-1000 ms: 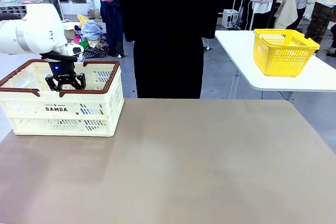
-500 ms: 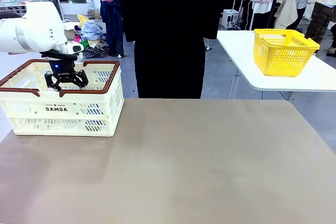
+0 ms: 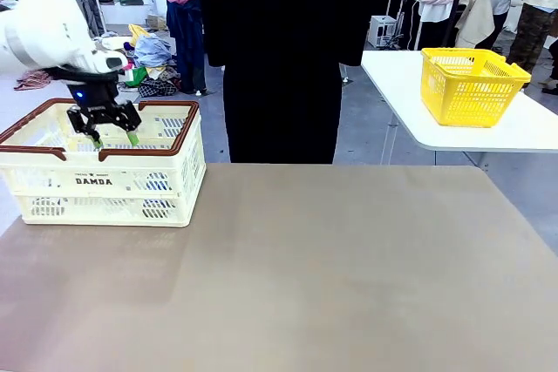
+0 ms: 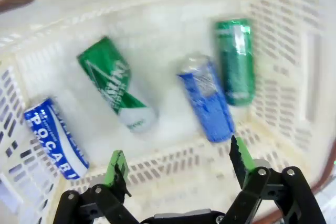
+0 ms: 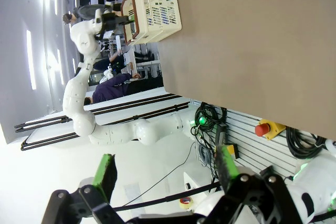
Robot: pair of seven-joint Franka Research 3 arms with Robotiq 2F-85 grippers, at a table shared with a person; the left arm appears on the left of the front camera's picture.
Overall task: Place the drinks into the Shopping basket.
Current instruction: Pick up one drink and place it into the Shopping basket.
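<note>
The cream Shopping basket, brown-rimmed and marked DAMDA, stands at the table's far left. My left gripper hangs open just over its rim with nothing between its fingers. In the left wrist view the left gripper looks down into the basket, where several drinks lie on their sides: a blue Pocari can, a green can, a second blue can and a second green can. My right gripper is open and empty, far from the basket.
A person in black stands at the far edge of the brown table. A yellow basket sits on a separate white table at the back right. Cables and a red stop button lie below the table's near edge.
My left gripper has risen out of the basket to just above its rim and its jaws have spread wider. The right arm has not moved.
</note>
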